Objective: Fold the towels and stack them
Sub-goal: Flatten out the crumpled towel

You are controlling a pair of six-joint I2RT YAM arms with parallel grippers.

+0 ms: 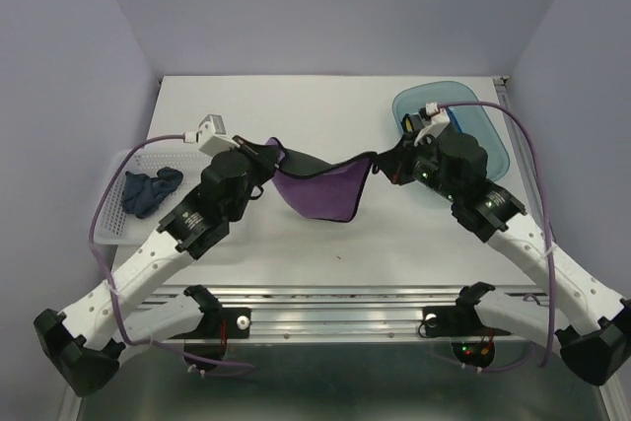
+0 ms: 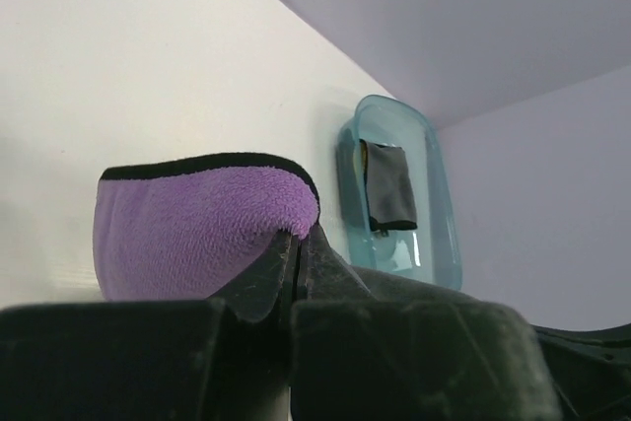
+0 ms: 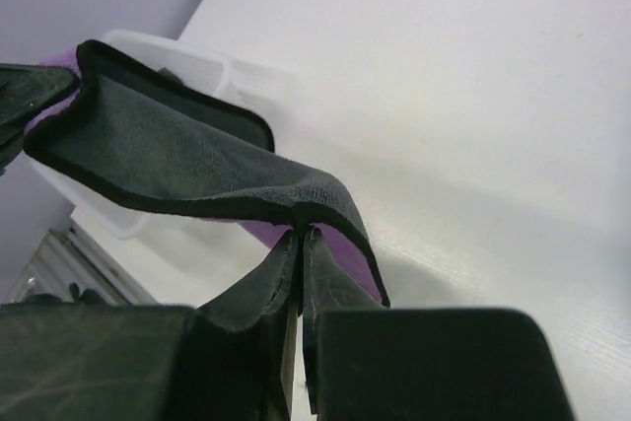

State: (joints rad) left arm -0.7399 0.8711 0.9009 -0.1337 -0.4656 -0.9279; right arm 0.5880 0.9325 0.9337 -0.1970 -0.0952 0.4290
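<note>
A purple towel (image 1: 320, 189) with black edging hangs above the table, stretched between both arms. My left gripper (image 1: 268, 157) is shut on its left corner; the left wrist view shows the purple pile (image 2: 197, 229) pinched at the gripper (image 2: 299, 234). My right gripper (image 1: 381, 165) is shut on the right corner; the right wrist view shows the towel's dark backing (image 3: 168, 160) sagging from the gripper (image 3: 301, 234). A dark navy towel (image 1: 148, 189) lies crumpled in the white basket (image 1: 113, 229). A dark folded cloth (image 2: 389, 184) lies in the teal tray (image 2: 394, 105).
The white mesh basket (image 3: 197, 66) stands at the table's left edge. The teal tray (image 1: 493, 130) sits at the back right, partly behind the right arm. Purple cables loop off both arms. Walls close in the table on three sides.
</note>
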